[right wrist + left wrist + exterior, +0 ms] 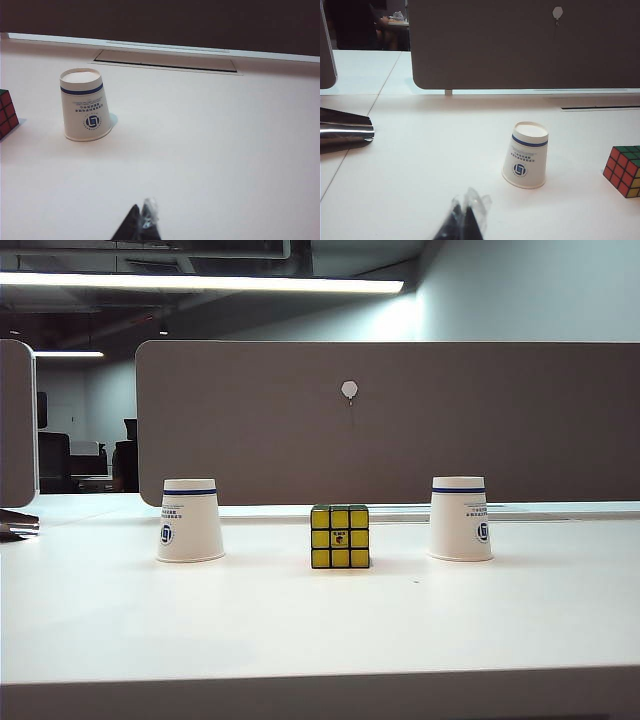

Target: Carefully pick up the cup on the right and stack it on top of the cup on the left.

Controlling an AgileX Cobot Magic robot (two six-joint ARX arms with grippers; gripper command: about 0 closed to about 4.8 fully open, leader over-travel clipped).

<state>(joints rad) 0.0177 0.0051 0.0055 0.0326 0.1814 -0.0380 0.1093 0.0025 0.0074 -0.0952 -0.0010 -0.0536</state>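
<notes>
Standing mouth-down on a white table (320, 630): right cup (460, 519) and left cup (190, 521), well apart, with a puzzle cube (340, 536) between them. Behind, a grey partition (400, 420) with a small white hook (349, 390); beyond it, a dim office under a ceiling strip light (200, 283). Back from the cups, near each camera: left gripper (465, 220) with jaws pressed together, empty; right gripper (142, 222) likewise pressed together, holding nothing. Lying at the table's left edge, a shiny metal piece (345, 131).

Rubik's cube (7, 113) cut by the left edge, both end effectors (462, 222) (141, 224) cropped at the bottom edge, cup print too small to read
</notes>
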